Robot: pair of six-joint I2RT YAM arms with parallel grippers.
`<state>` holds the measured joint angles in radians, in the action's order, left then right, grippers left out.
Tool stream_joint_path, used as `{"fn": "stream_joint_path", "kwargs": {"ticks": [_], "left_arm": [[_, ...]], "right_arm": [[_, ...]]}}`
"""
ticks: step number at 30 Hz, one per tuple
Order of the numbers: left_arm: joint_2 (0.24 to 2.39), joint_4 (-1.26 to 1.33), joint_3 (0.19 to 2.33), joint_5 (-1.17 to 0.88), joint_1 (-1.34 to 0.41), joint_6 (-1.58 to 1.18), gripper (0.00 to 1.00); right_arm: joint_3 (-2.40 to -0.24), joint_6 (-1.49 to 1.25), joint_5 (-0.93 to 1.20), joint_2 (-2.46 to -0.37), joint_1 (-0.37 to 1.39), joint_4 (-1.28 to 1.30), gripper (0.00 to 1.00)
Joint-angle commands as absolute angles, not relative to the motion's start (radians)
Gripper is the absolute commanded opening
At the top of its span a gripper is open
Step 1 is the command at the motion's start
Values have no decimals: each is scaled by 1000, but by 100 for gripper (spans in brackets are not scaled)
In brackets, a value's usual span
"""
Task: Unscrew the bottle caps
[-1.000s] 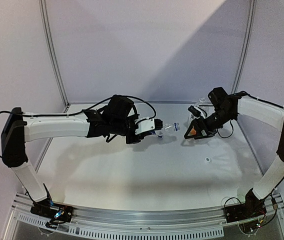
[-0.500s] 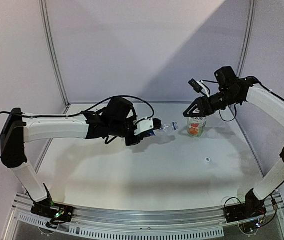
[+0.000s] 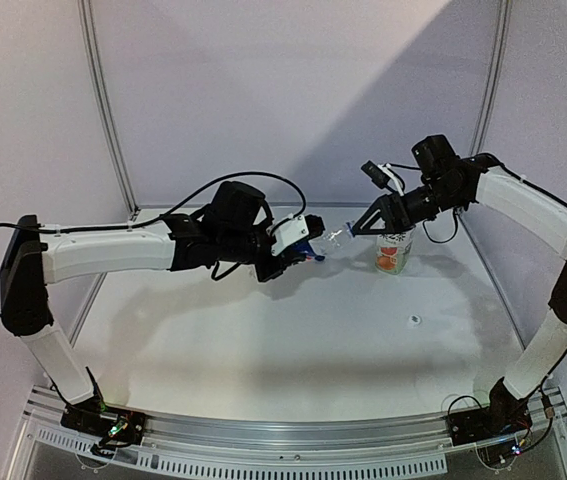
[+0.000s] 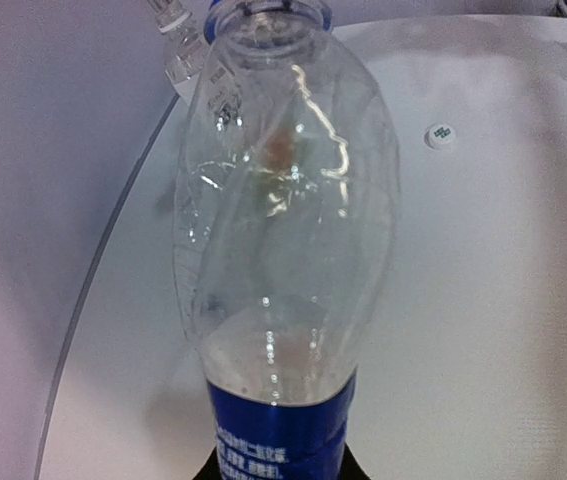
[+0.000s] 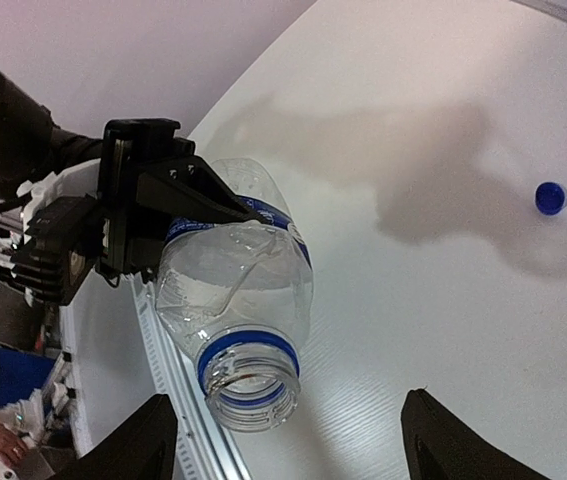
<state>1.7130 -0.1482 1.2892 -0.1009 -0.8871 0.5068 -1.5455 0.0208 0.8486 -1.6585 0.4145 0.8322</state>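
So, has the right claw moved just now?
Yes. Top view: the right claw rose and swung left, from in front of the wider bottle to its upper left, toward the Pepsi bottle.

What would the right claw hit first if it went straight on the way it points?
Probably the open mouth of the slim bottle that the left gripper holds, just ahead.

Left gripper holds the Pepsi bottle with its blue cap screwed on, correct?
No. The left gripper holds the Pepsi bottle, but its neck is open; the blue cap lies loose on the table, as the right wrist view shows.
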Motion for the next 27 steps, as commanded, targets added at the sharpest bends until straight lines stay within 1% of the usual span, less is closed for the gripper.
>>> {"fn": "stream_joint_path", "kwargs": {"ticks": [1,3,7,12,17,20,22,23,24,25,27], "left_arm": [[1724,-125,1321,-109,-881,488,7],[1726,-124,1322,-111,-881,488,7],[1732,-124,1325,-116,-881,494,7],[1735,-121,1327,-116,-880,502,7],[1736,-119,1328,-114,-877,504,7],[1739,-119,1330,-116,-877,505,8],[1740,-120,1331,-118,-877,506,18],[1743,-121,1333,-120,-877,509,28],[1744,-122,1333,-120,-877,510,41],[1744,-124,1333,-118,-877,511,50],[1741,-128,1330,-114,-876,515,65]], "right_arm": [[-1531,-30,893,-1676,417,810,75],[-1535,-50,910,-1682,419,792,71],[-1541,-86,934,-1693,419,762,69],[-1545,-104,942,-1710,418,753,61],[-1542,-106,971,-1717,418,751,48],[-1538,-109,987,-1717,418,746,35],[-1538,-109,990,-1715,418,743,25],[-1539,-108,987,-1716,418,742,21],[-1542,-104,981,-1714,419,747,18],[-1546,-98,970,-1712,419,757,17],[-1561,-59,925,-1707,418,790,16]]}}
